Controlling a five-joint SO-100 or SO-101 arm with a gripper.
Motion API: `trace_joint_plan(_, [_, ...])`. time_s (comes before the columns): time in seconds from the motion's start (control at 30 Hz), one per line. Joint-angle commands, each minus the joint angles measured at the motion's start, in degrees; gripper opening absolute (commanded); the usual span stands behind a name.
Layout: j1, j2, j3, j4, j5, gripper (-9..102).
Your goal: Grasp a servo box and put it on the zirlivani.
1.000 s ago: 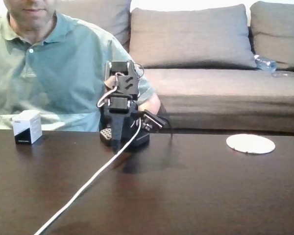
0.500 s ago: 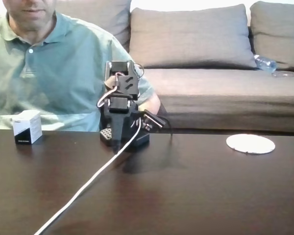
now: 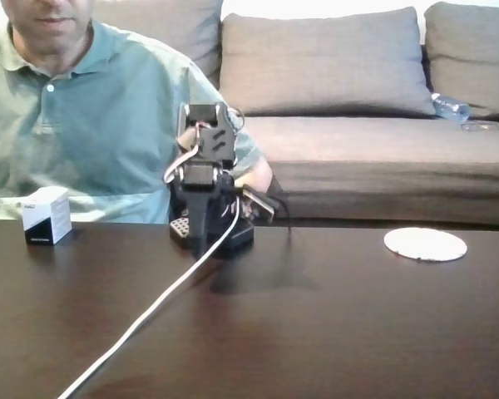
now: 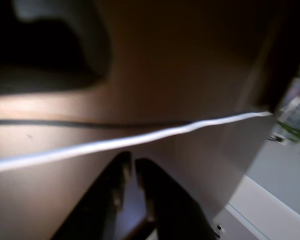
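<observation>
Servo box (image 3: 46, 215) sits at the desk's (image 3: 333, 324) far left, zirlivani (image 3: 425, 244) far right, while the folded arm's jaws (image 4: 129, 167) hang nearly closed, empty.

The servo box (image 3: 47, 214), white on top with a black diagonal lower part, stands upright near the table's (image 3: 333, 324) far left edge. The zirlivani (image 3: 425, 243), a flat white disc, lies near its far right edge, well apart.

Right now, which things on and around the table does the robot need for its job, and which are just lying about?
Needed:
servo box, on the table at the fixed view's left
zirlivani, the white disc at the right
gripper, jaws nearly together, empty

Just lying about:
white cable across the table
bottle on the sofa
</observation>
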Motion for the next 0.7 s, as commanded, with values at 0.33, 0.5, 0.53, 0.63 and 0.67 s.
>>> trace_joint_plan(0.33, [36.74, -33.22, -65.21, 10.37, -4.31, 0])
trace_joint_plan(0.5, [56.34, -61.08, -91.41, 14.77, -5.01, 0])
trace_joint_plan(0.53, [59.85, -65.92, -96.15, 15.82, -5.01, 0])
trace_joint_plan(0.63, [69.61, -79.89, -108.28, 19.51, -5.01, 0])
trace_joint_plan(0.67, [72.77, -84.20, -111.71, 20.30, -5.01, 0])
